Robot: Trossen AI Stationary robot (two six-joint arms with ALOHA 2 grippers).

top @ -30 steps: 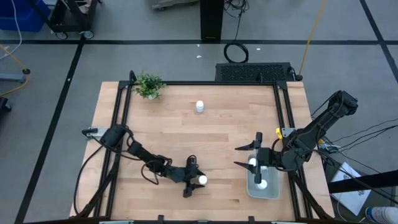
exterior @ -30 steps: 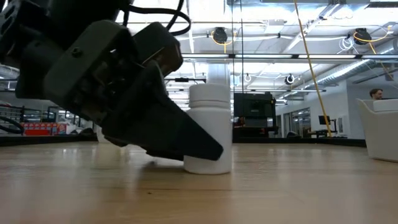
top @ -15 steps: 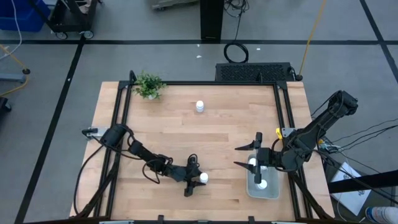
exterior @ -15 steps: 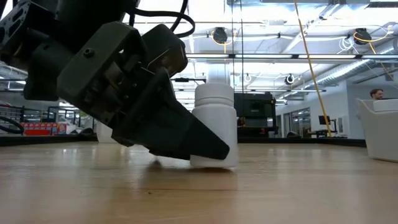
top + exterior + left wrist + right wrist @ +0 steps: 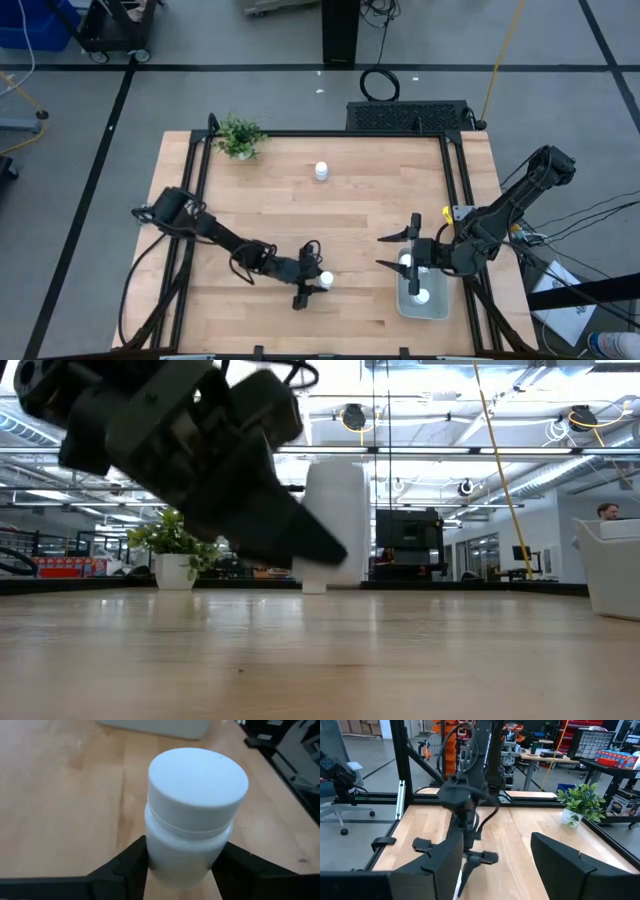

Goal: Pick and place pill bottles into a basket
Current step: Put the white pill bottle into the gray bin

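Bench (image 5: pixel 300 215): seen across the frame's centre, carrying everything.
Basket (image 5: pixel 438 305): lower right, two bottles inside; right gripper (image 5: pixel 397 251) held spread wide above it.
Left gripper (image 5: pixel 308 287): lower centre, clamped on a pill bottle (image 5: pixel 192 815), kept upright and clear of the bench for carrying.
Spare bottle (image 5: pixel 321 171): upper centre, awaiting pickup.

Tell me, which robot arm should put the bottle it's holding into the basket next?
The left one, probably. Its gripper is shut on a pill bottle, lifted off the table. The right gripper hangs open over the basket, holding nothing.
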